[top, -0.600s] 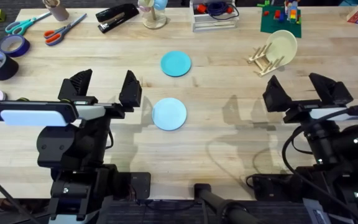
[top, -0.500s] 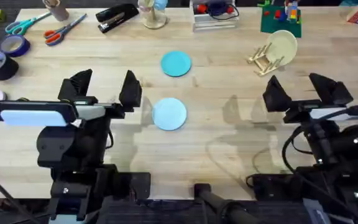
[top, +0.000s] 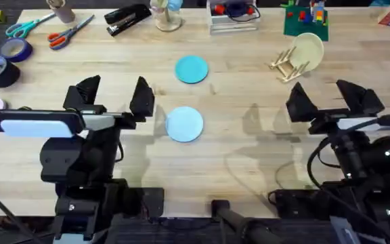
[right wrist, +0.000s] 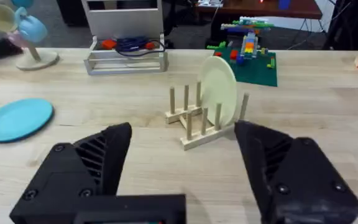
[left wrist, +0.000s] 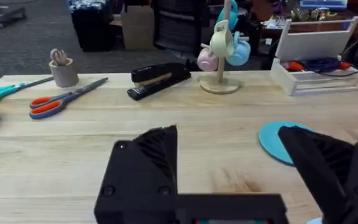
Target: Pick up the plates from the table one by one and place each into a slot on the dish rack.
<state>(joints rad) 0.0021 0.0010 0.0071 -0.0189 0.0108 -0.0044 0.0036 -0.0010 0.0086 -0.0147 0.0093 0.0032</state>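
Nothing has shifted in the last half second: both the left hand (top: 114, 96) and right hand (top: 335, 99) hover with fingers apart, holding nothing, so no pickup has begun. Two round plastic plates lie flat on the pale wooden surface (top: 249, 156), the light blue plate (top: 184, 125) just beside the left hand, the teal plate (top: 191, 69) farther back. One small wooden dowel rack (top: 288, 63) stands at the back right, carrying one cream-yellow plate (top: 307, 49).

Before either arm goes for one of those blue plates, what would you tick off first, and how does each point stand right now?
1. Left gripper open and empty: ok.
2. Right gripper open and empty: ok.
3. Pale blue plate lies flat, uncovered, beside the left gripper: ok.
4. Teal plate flat with nothing on it: ok.
5. Dish rack has free slots beside the cream plate: ok.
6. Rack steady enough for another plate: cannot tell.
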